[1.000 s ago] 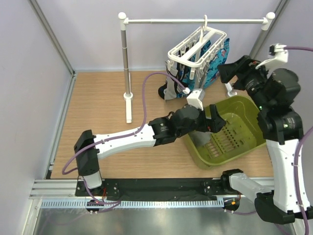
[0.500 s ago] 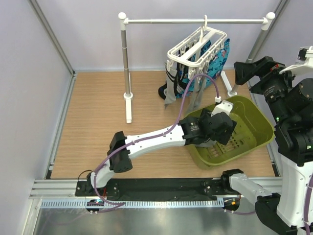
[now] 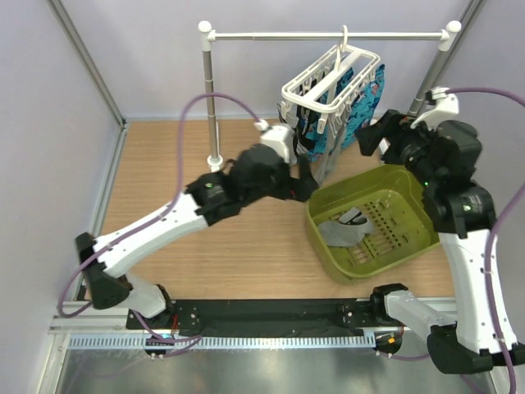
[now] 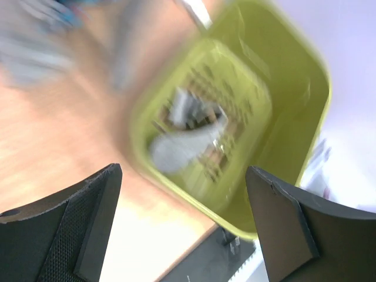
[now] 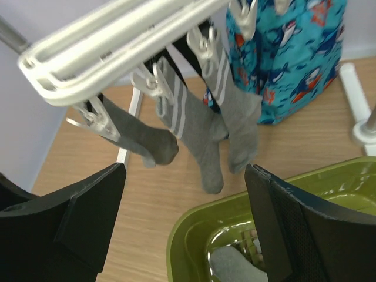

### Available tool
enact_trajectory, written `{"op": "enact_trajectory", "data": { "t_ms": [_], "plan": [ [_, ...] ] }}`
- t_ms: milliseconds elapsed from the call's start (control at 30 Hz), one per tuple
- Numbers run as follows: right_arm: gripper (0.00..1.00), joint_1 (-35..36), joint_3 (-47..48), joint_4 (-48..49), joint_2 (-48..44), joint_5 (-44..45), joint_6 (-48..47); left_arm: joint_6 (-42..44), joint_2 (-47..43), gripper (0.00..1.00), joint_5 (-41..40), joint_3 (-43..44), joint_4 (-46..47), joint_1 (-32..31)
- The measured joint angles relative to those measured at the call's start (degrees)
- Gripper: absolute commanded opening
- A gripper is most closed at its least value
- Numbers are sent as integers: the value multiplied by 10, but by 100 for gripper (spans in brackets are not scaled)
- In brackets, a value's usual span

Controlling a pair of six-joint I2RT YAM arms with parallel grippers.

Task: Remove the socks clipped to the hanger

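Right wrist view: three grey striped-cuff socks hang clipped to the white plastic peg hanger at 12 o'clock. A fourth lies in the olive-green plastic basket. Left gripper and right gripper stand apart, empty.

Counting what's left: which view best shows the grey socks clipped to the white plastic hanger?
Right wrist: three grey banded socks hang sharp and close from the white plastic hanger. Top external shows them small, partly behind the left arm. Left wrist: blurred, mostly the green basket.
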Motion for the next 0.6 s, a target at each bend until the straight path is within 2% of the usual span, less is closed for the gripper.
{"op": "enact_trajectory", "data": {
  "t_ms": [100,233,300,600],
  "plan": [
    [85,0,-76,51,4,-36,-1,-11,-79,90,21,-76,59,68],
    [80,-2,-165,119,13,-64,0,-14,-106,89,45,-117,120,93],
    [77,-3,-186,152,23,-73,2,-3,-100,87,51,-129,149,93],
    [76,-4,-240,299,36,-117,6,80,-2,79,44,-135,298,93]
  ]
}}
